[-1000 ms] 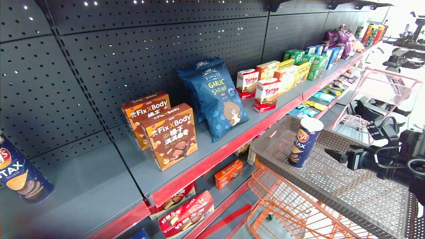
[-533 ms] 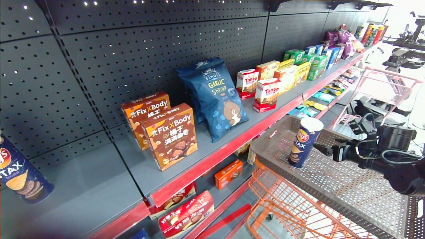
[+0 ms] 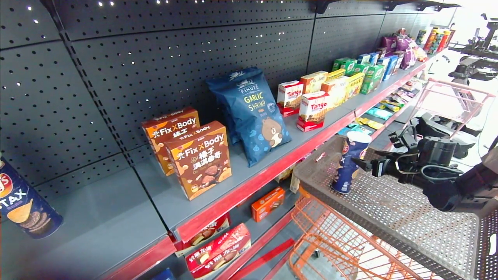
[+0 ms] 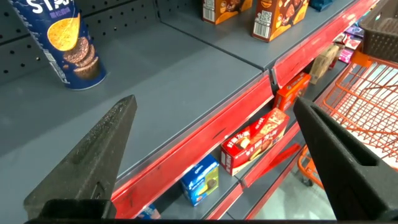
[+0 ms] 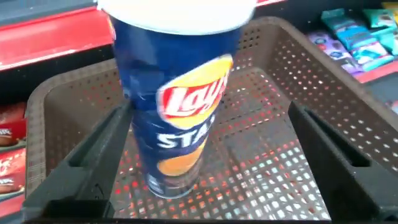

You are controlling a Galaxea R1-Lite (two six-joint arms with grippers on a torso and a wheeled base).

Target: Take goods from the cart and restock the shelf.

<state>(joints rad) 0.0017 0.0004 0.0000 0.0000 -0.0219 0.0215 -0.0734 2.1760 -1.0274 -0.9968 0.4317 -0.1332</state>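
On top of the orange wire cart (image 3: 330, 241), a blue cylindrical chip can (image 3: 347, 163) with a white plastic lid stands on the brown perforated plastic tray (image 3: 393, 217), close to the corner nearest the shelf. The right gripper (image 3: 360, 163) is level with the can's middle, its two black fingers spread wide to either side. In the right wrist view the can (image 5: 180, 112) sits between the fingers. One finger (image 5: 109, 143) looks to be against the can's side, and the other is well clear of it over the tray (image 5: 292, 68), so nothing is clamped. Whether the can is quite upright I cannot tell. Off to the robot's left, the left gripper (image 4: 214, 109) hangs above the bare grey metal shelf (image 4: 186, 81) with its red front edge. Its dark fingers are parted and hold nothing. A second chip can (image 4: 62, 40) of the same blue kind stands on that shelf board against the black pegboard back, and also shows in the head view (image 3: 23, 202). Farther along the shelf (image 3: 116, 217) are two orange-brown biscuit boxes (image 3: 198, 159), then a dark blue snack bag (image 3: 256, 112) leaning on the pegboard. Beyond it are red-and-white wafer boxes (image 3: 312, 111).
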